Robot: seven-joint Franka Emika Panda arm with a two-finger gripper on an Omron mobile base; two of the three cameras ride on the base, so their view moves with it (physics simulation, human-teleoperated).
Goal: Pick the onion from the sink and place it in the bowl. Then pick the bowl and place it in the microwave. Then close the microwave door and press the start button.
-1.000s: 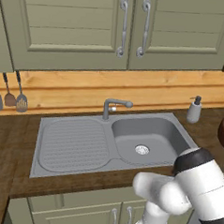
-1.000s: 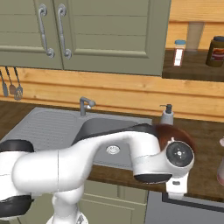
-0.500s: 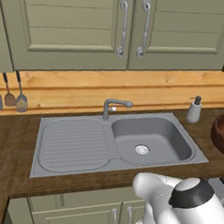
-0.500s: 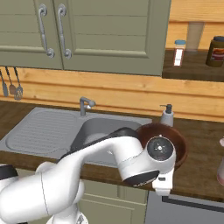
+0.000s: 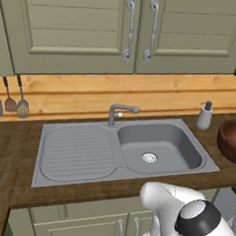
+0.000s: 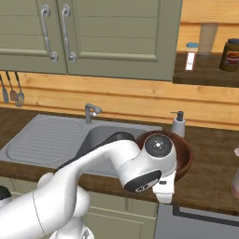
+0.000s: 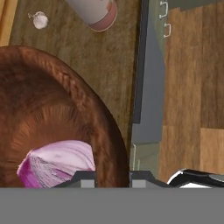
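In the hand view the gripper (image 7: 113, 178) sits at 6 o'clock, its jaws nearly shut astride the bowl (image 7: 48, 118) rim, apparently pinching it. The onion (image 7: 59, 164) lies inside the bowl at 7 o'clock. Nearest in the right base view, the arm bends low, its wrist over the bowl's (image 6: 182, 156) front edge; half a second ago the wrist sat lower and more to the right. Farther off, the left base view shows the sink (image 5: 83, 152), and the bowl (image 5: 231, 142) at 3 o'clock
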